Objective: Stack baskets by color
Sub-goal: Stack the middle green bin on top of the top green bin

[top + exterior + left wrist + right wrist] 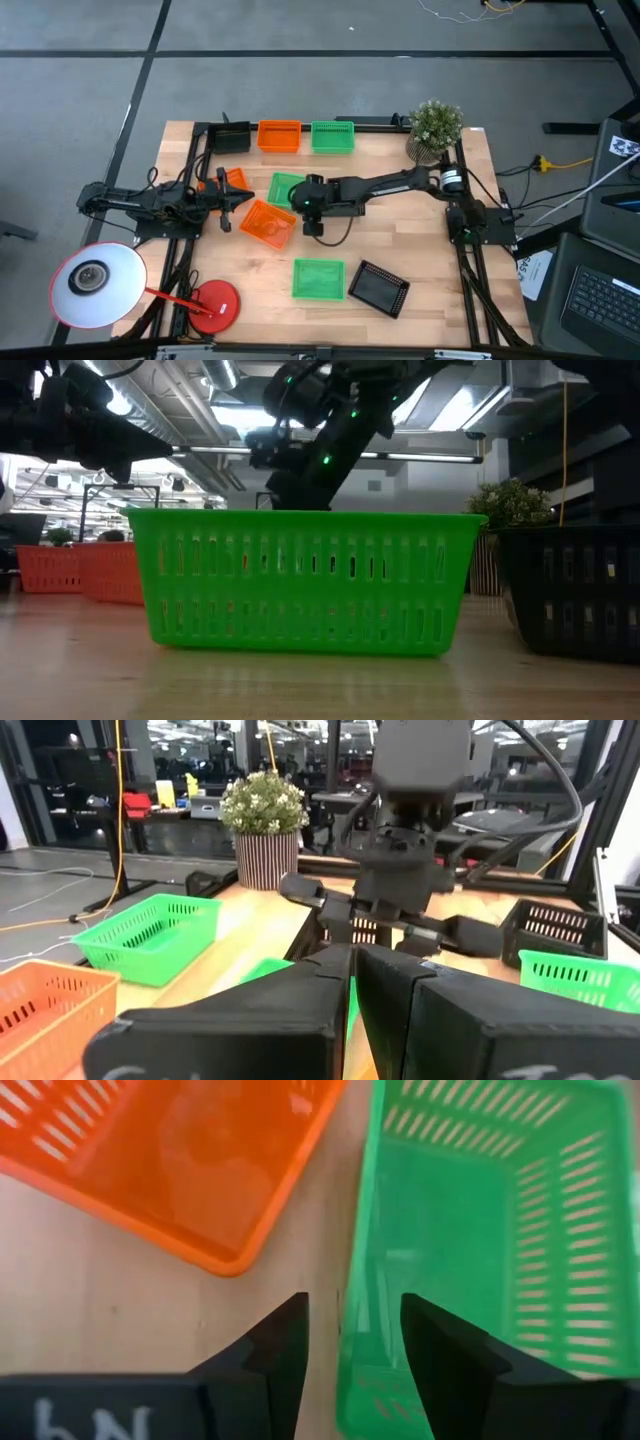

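Several mesh baskets lie on the wooden table. At the far edge stand a black basket [233, 137], an orange one [279, 135] and a green one [332, 136]. In the middle are a green basket [285, 187] and an orange basket [267, 222], with another orange one [231, 179] to the left. Near the front lie a green basket [318, 278] and a black one [378, 288]. My right gripper [350, 1325] is open above the middle green basket [480, 1230], one finger on either side of its side wall, with no contact showing. My left gripper [355, 970] is shut and level at the table's left.
A potted plant [436, 130] stands at the far right corner. A white lamp [95, 285] with a red base [212, 305] is at the near left. Black frame rails [190, 160] run along the table's sides. Bare wood shows at the middle right.
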